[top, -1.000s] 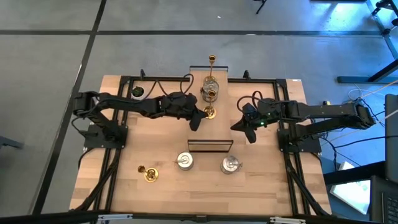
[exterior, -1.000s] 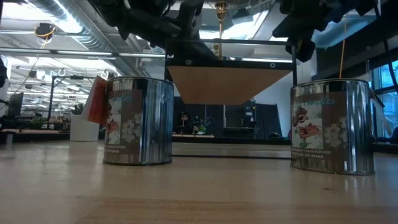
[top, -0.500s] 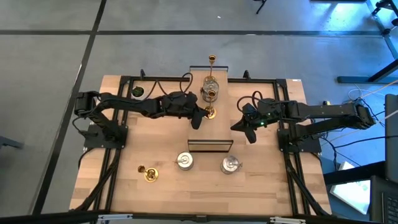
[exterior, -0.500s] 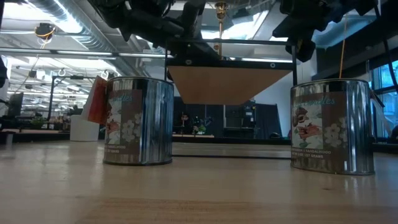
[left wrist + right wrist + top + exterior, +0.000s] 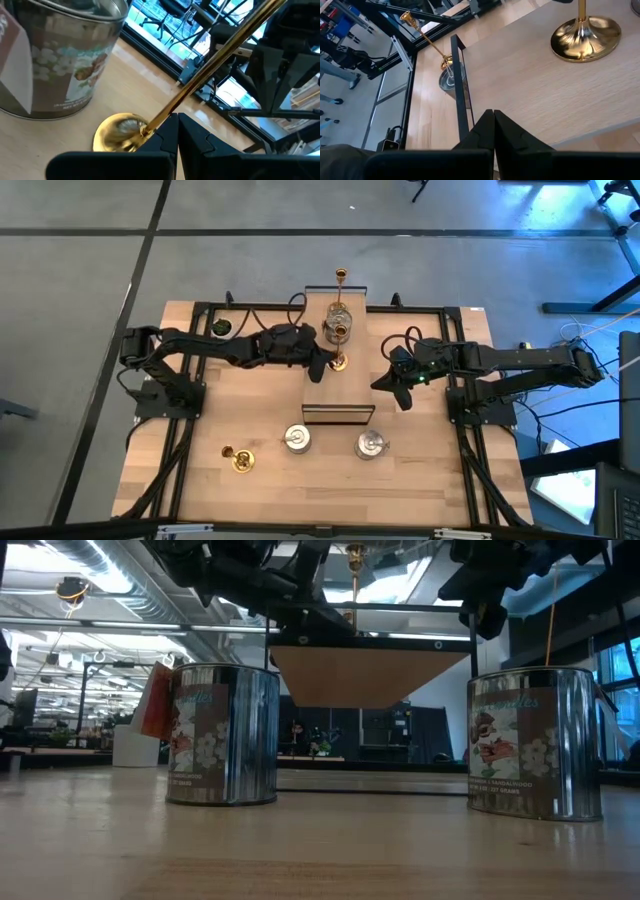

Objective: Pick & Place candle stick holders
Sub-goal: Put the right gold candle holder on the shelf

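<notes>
On a raised wooden platform stand a slim brass holder, a squat silver one and, at the far end, a second brass holder. Two silver tin holders stand on the table near the front. A brass holder stands at the front left. My left gripper is shut, right beside the nearest brass holder's stem. My right gripper is shut and empty, to the right of the platform. My left gripper is shut, with the outer side of one fingertip by the brass holder's stem, just above its round base. I cannot tell whether it touches. The holder stands on its base on the platform.
The platform has a black frame with an upright edge at its near end. Black rails run round the table's far part. In the low view the two tins stand before the platform.
My left gripper has gone a little toward the table's far edge and toward the nearest brass holder on the platform, still shut. The holder has stayed in place.
</notes>
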